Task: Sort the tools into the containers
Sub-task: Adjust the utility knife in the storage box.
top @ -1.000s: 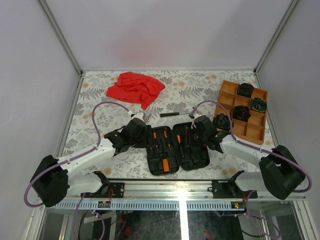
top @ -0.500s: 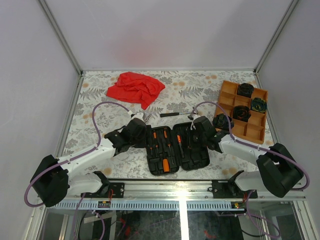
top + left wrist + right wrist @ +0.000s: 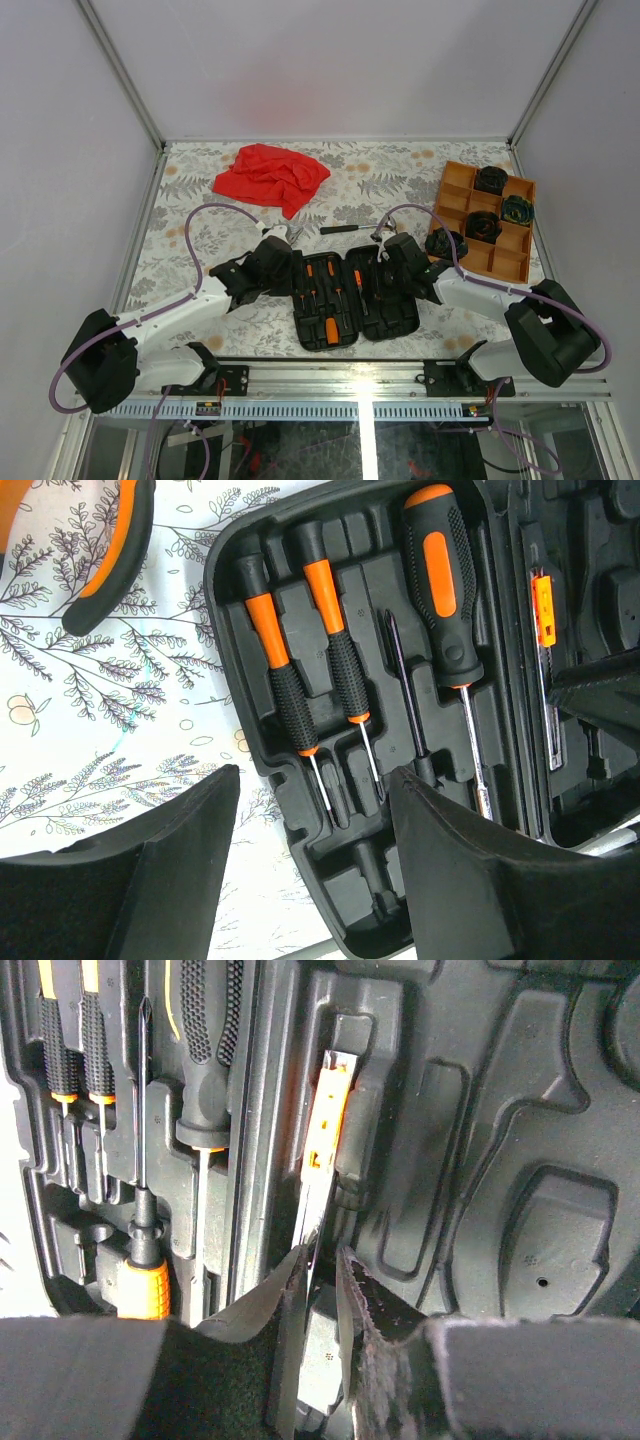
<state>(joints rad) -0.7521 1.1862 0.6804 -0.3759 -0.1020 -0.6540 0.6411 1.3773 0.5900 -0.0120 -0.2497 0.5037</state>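
Right fingers (image 3: 385,1310) closing on a slim steel orange-tagged tool (image 3: 325,1120) in the black ribbed plastic clamshell case (image 3: 400,312); left fingers (image 3: 170,870) apart over its left half. We judge seating underway; next, a firm grip.

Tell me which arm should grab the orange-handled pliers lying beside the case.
Left. The pliers lie on the table just beside the open, empty left gripper. The right gripper is busy across the case, its fingers straddling a slim orange tool.
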